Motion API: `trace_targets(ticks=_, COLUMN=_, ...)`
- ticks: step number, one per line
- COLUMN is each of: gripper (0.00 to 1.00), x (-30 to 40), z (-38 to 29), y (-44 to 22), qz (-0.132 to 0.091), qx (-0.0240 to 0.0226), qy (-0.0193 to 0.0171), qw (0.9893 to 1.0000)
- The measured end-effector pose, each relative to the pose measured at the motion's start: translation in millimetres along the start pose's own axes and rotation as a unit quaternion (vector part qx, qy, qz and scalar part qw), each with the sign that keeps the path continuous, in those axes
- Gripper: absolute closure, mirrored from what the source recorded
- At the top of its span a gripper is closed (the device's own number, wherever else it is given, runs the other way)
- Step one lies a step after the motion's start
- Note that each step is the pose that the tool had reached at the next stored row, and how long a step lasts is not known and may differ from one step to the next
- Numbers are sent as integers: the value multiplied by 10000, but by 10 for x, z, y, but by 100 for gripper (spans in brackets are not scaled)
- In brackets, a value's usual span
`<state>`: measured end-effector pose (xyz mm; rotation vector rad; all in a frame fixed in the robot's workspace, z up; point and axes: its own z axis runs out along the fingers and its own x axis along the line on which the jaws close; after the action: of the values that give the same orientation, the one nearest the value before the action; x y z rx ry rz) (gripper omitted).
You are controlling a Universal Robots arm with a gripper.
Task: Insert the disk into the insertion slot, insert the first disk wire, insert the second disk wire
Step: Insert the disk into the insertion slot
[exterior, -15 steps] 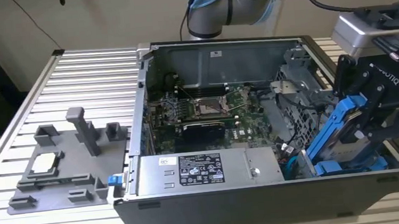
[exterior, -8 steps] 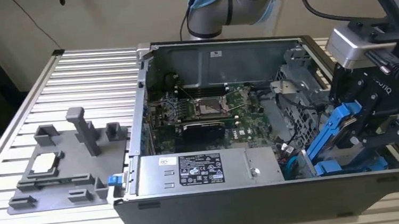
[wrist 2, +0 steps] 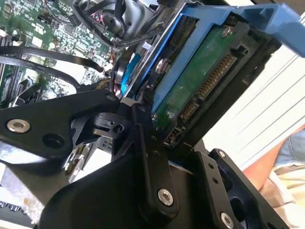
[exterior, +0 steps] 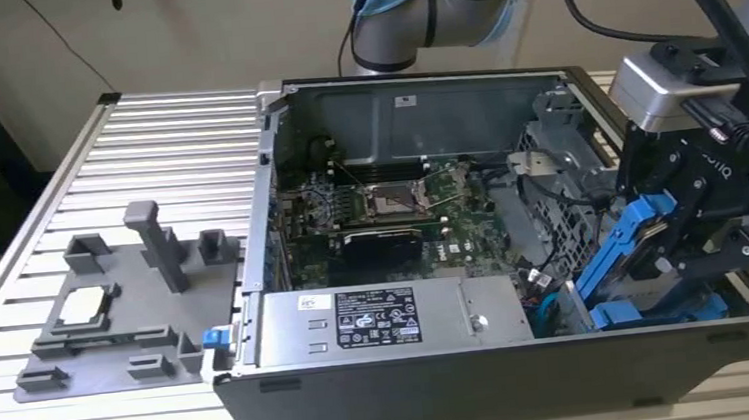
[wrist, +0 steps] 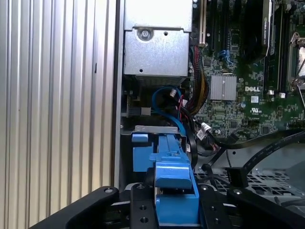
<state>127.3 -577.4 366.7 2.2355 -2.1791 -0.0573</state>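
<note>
**Disk gripped, tilted over the case's corner**

An open computer case (exterior: 496, 391) sits on the ribbed worktop (exterior: 169, 146), a grey fixture (exterior: 129, 310) right beside the case at the exterior view's left. Inside, the silver power-supply box (exterior: 383, 320) stands just beside the corner where the claw (exterior: 685, 246) hangs; black cables (wrist: 267, 143) and a blue cable (wrist: 167, 102) crowd that corner. The claw is clenched on the disk (exterior: 626, 260), its blue carrier tilted steeply over that corner

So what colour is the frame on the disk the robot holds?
Bright blue; the frame shows best in the second wrist view.
</note>
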Motion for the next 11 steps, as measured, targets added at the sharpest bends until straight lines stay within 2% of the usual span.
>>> trace_targets(ticks=3, gripper=66, x=1, z=4, y=1, qz=1, qx=-1, qy=-6, qw=10000)
trace_targets(ticks=4, gripper=60, x=1, z=4, y=1, qz=1, qx=0, qy=-6, qw=10000)
trace_targets(ticks=5, gripper=60, x=1, z=3, y=1, qz=1, qx=0, qy=-5, qw=10000)
trace_targets(ticks=6, gripper=53, x=1, z=1, y=1, qz=1, qx=0, qy=-5, qw=10000)
trace_targets(ticks=11, gripper=51, x=0, z=0, y=0, qz=0, qx=0, qy=-6, qw=10000)
